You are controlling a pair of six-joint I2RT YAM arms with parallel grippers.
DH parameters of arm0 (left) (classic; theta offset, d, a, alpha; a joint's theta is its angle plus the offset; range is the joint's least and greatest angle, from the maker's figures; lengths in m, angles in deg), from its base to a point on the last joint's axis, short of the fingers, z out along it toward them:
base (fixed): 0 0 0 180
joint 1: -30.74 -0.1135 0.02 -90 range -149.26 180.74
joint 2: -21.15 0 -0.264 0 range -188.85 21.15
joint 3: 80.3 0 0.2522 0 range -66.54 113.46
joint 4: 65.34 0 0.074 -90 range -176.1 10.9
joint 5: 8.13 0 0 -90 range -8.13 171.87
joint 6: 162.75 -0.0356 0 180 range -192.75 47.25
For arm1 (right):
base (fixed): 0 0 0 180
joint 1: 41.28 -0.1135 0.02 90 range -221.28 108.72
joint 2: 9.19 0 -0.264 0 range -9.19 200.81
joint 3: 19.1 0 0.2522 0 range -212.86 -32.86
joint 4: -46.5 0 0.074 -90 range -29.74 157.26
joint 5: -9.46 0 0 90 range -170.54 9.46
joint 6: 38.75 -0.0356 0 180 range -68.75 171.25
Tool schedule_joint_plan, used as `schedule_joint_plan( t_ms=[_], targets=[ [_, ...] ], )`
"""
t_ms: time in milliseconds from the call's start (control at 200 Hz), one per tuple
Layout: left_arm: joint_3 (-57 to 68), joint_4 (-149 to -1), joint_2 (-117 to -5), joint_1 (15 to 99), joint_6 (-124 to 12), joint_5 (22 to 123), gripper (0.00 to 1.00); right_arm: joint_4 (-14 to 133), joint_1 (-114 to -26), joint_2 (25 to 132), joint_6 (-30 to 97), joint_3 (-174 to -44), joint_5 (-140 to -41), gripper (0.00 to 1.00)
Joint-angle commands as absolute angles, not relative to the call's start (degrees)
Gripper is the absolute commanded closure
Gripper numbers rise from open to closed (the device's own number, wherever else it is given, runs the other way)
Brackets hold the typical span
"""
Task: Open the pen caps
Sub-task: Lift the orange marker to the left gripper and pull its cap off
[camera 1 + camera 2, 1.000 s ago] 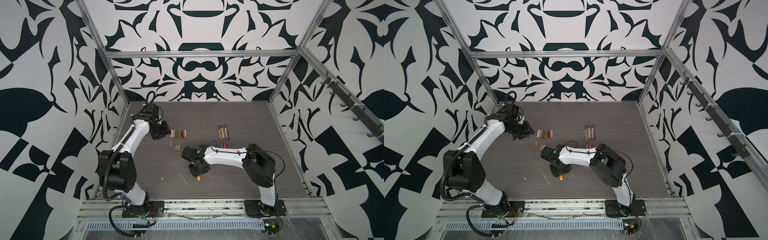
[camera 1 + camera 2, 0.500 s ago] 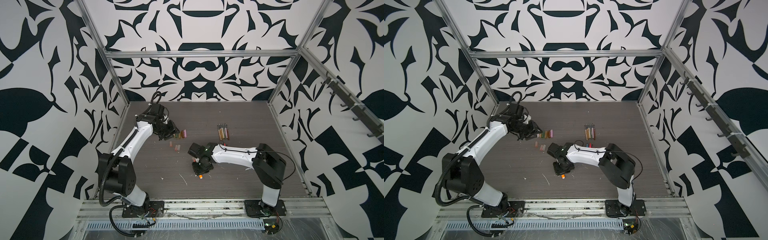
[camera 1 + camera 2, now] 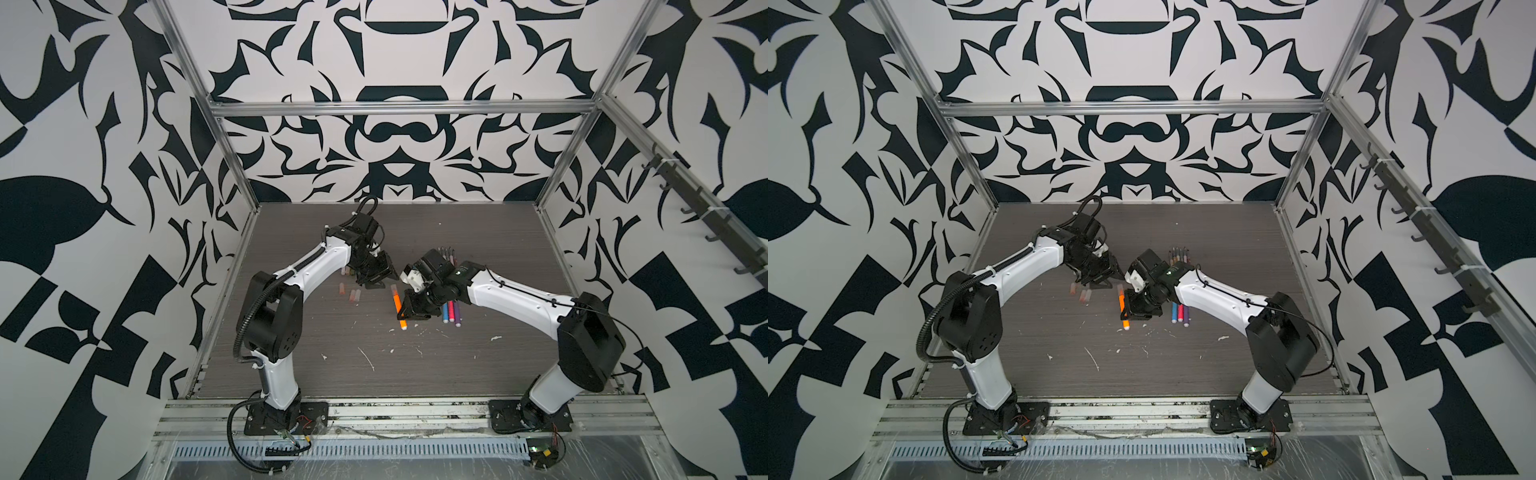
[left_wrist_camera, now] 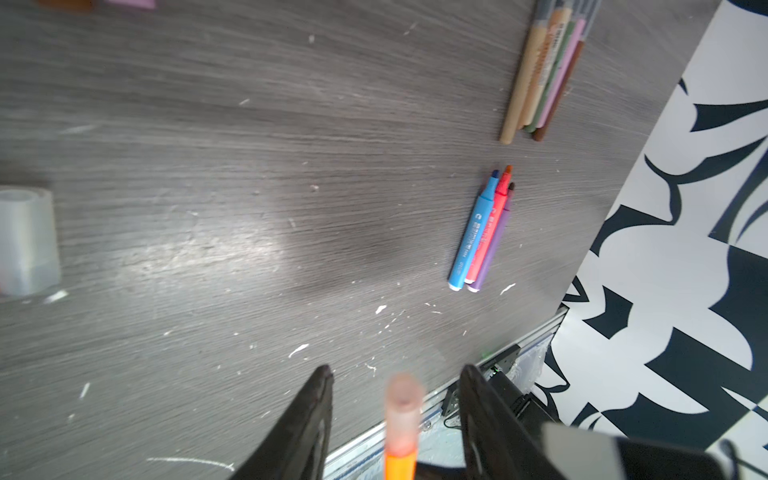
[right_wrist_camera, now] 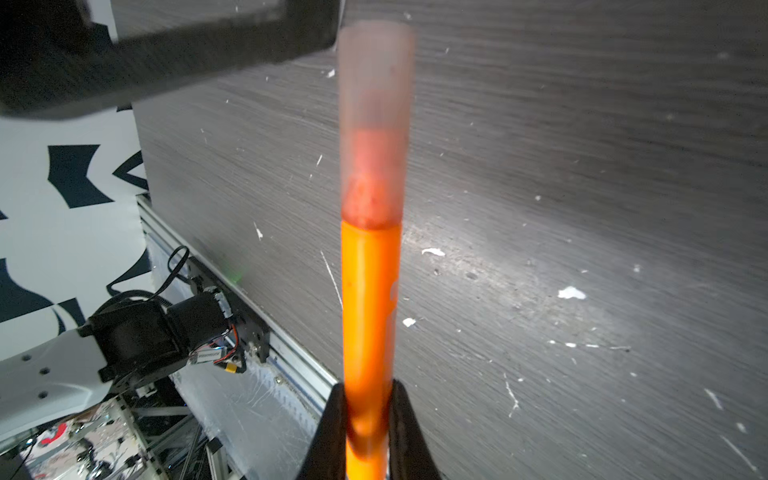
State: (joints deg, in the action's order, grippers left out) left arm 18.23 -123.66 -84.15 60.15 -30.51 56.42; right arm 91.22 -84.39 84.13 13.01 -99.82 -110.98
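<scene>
Dark wood-grain table (image 3: 457,374) sat inside patterned walls. Mid-table, the right pincer (image 5: 368,415) clamped the orange pen (image 5: 370,299), peach cap (image 5: 376,104) on. The left pincer (image 4: 397,370) gaped around that cap, not touching. Loose caps (image 3: 353,294) lay left, three pens (image 3: 451,311) right, all well off edges; open table lay nearside.
</scene>
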Motion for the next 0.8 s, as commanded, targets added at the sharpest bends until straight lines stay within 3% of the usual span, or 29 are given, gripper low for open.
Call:
schedule_joint_plan(
  t_ms=[0,385,460,580,685,755,795],
  targets=[
    [19.9,-124.7,-85.5,60.9,-29.4,56.3,0.48,88.1,-84.3,83.3,11.4,-100.4,-114.9,1.0],
    [19.9,-124.6,-86.0,62.9,-29.4,55.6,0.53,89.8,-81.5,81.7,11.7,-102.2,-111.7,1.0],
    [20.2,-124.4,-86.0,63.1,-29.4,55.1,0.62,89.9,-81.1,81.9,11.9,-102.5,-112.0,1.0],
    [20.9,-124.3,-86.4,63.2,-29.5,54.4,1.0,90.1,-80.8,82.0,12.1,-102.9,-112.3,1.0],
    [21.5,-124.2,-86.6,63.2,-29.4,53.8,1.0,89.6,-80.6,82.0,12.1,-103.2,-112.1,1.0],
    [22.0,-124.1,-86.5,63.2,-29.3,53.3,1.0,88.6,-80.5,82.1,12.0,-103.0,-112.4,0.75],
    [22.3,-124.1,-86.5,63.2,-29.2,53.1,1.0,88.2,-80.3,82.3,12.0,-103.0,-112.2,0.67]
  ],
)
